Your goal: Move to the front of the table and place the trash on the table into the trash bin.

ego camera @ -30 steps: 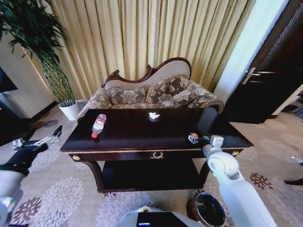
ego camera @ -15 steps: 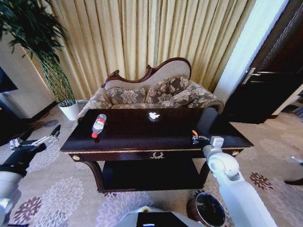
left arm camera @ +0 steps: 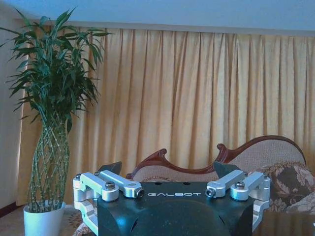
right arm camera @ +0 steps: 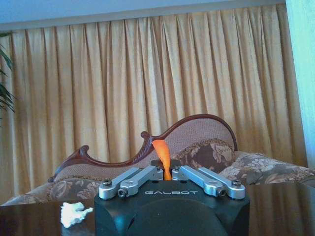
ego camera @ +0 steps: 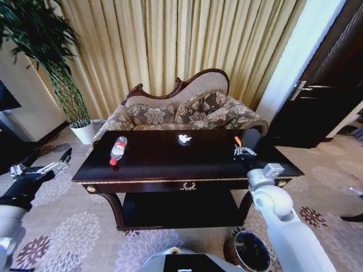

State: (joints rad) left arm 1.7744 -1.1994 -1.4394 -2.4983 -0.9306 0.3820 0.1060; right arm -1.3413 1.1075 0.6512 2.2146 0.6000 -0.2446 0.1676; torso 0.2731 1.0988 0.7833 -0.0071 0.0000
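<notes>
Right gripper (ego camera: 240, 149), raised above the right part of the table (ego camera: 170, 164), pinches the tiny orange piece (right arm camera: 162, 157) between closed fingers. Left gripper (ego camera: 39, 168), fingers spread wide, hangs beside the table's left end over patterned carpet (ego camera: 74, 232). Trash bin (ego camera: 249, 252) stands on the floor below the right arm, its dark inside showing no contents. On the glossy top lie the bottle (ego camera: 118, 150), left, and the white crumpled scrap (ego camera: 184, 138), toward the far edge. Beyond: sofa (ego camera: 181, 110), potted plant (ego camera: 62, 85), gold curtains (ego camera: 170, 45).
</notes>
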